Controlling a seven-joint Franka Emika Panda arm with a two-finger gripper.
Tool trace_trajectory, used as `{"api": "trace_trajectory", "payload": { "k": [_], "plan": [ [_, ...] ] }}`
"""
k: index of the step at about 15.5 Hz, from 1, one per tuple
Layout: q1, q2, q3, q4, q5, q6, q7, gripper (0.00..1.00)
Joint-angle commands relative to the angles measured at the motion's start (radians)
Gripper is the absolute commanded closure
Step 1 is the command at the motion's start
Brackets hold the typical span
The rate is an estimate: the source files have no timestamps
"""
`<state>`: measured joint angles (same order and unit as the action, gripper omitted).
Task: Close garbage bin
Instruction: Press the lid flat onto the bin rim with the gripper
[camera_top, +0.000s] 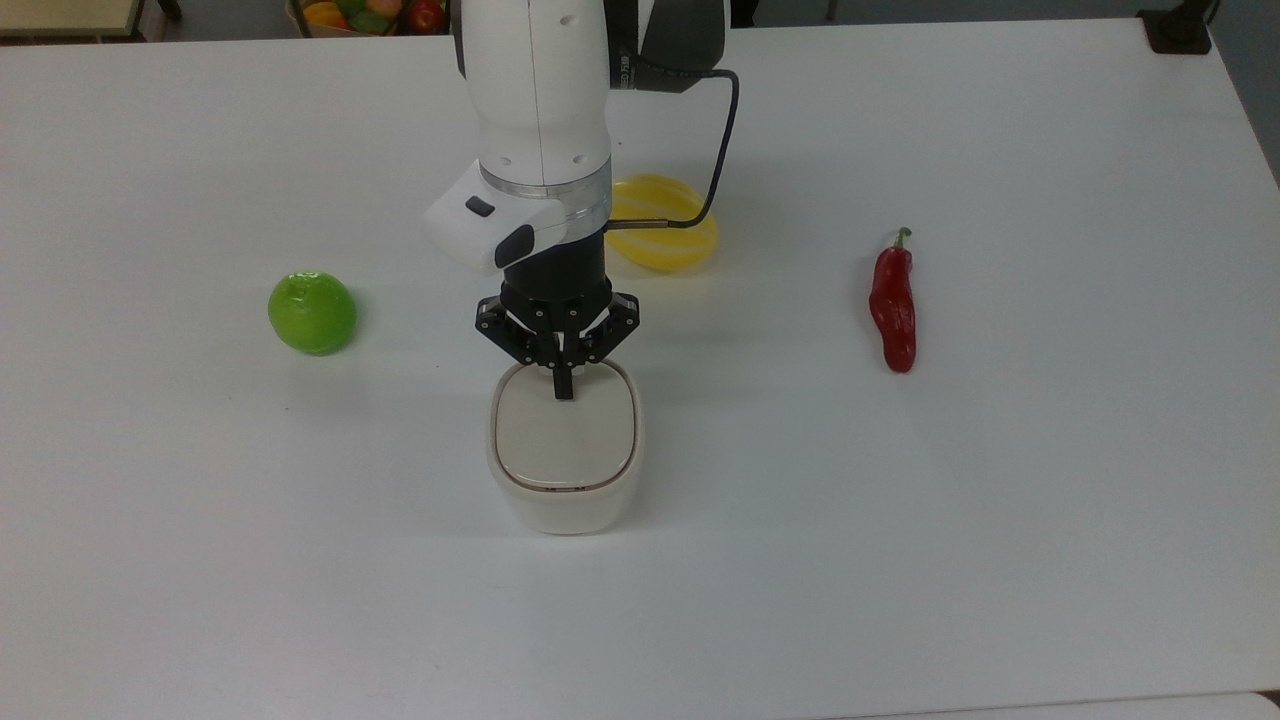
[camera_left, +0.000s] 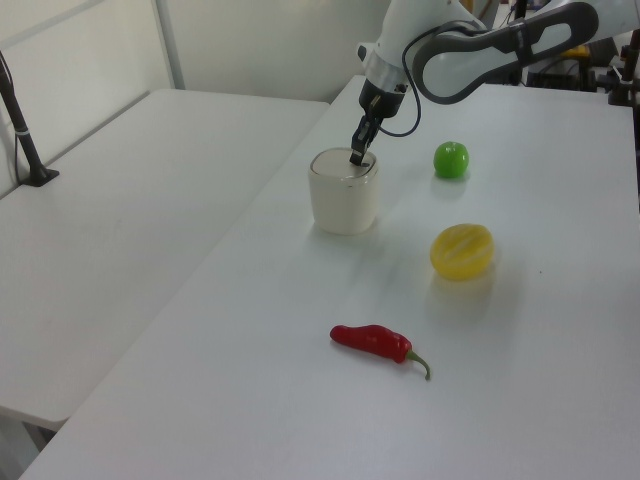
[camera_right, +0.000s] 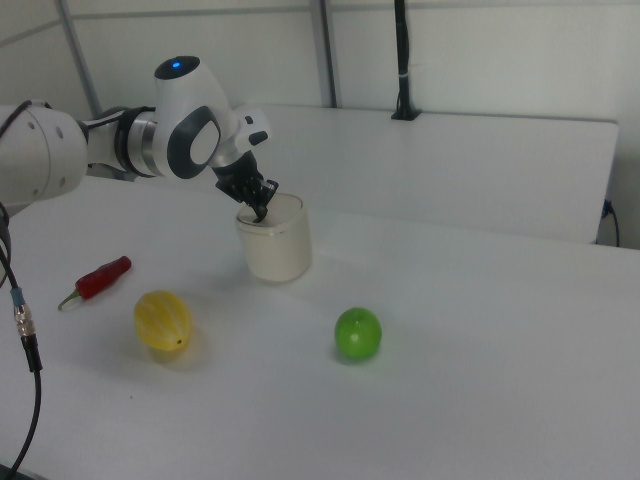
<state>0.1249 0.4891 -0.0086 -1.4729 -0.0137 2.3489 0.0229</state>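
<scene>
One garbage bin (camera_top: 563, 455) sits mid-surface (camera_top: 1000, 500), lid down flat. The pincer (camera_top: 563, 390), fingers pressed together, tips touching the lid's far edge. Around it: one green apple (camera_top: 312, 312), one yellow melon (camera_top: 665, 235), one red chilli (camera_top: 892, 308).

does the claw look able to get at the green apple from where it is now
Probably yes. The claw sits shut on the garbage bin lid, and the green apple lies alone on bare table toward the top view's left. Nothing stands between them; it would need to lift off and open first.
</scene>
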Motion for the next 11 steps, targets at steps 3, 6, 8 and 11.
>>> {"api": "trace_trajectory", "payload": {
  "k": [3,6,8,11],
  "plan": [
    [0.012,0.014,-0.007,-0.02,0.012,-0.005,0.006,1.0],
    [0.012,0.022,-0.007,-0.03,0.012,-0.005,0.006,1.0],
    [0.012,0.016,-0.007,-0.023,0.012,-0.014,0.008,1.0],
    [0.013,-0.038,-0.005,-0.018,0.015,-0.019,0.008,1.0]
  ]
}}
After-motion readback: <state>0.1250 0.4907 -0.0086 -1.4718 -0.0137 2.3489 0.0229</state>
